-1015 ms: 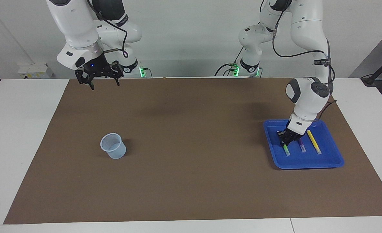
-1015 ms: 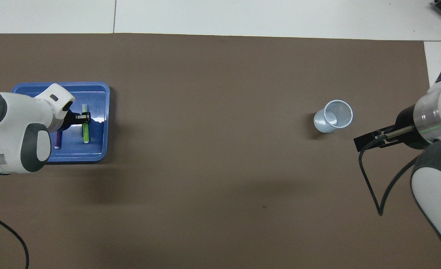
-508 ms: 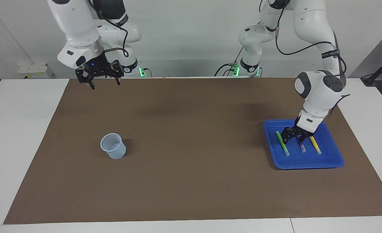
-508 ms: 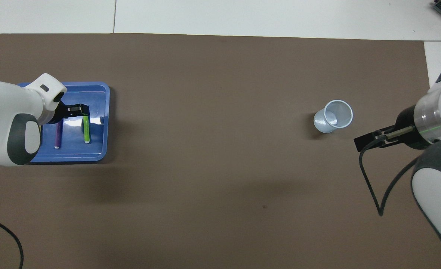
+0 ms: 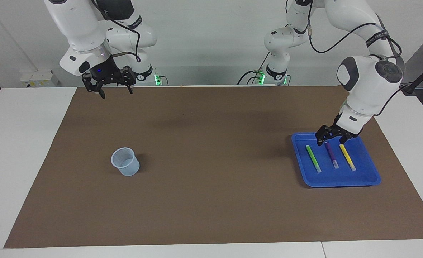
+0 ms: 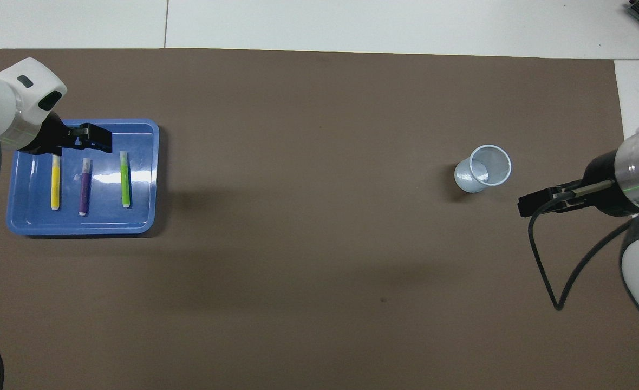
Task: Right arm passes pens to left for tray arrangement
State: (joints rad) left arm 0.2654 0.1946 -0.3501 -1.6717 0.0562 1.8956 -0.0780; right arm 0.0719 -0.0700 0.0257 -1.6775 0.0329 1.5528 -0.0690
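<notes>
Three marker pens lie side by side in the blue tray (image 5: 371,176) at the left arm's end of the table: the green pen (image 5: 313,158), the purple pen (image 5: 331,154) and the yellow pen (image 5: 347,157), roughly parallel and apart from one another, whitish tips pointing away from the robots. The left gripper (image 5: 334,137) hangs well above the tray, fingers spread and holding nothing. The right gripper (image 5: 107,86) waits high in the air over the brown mat, jaws wide and empty, well apart from the translucent cup (image 5: 125,162), which stands alone on the mat (image 5: 204,200). The pens look light, stiff and smooth, so they would probably roll or slip if pinched off-centre; a grip across the middle of the barrel seems safest. With all three in the tray, the arrangement looks complete.
</notes>
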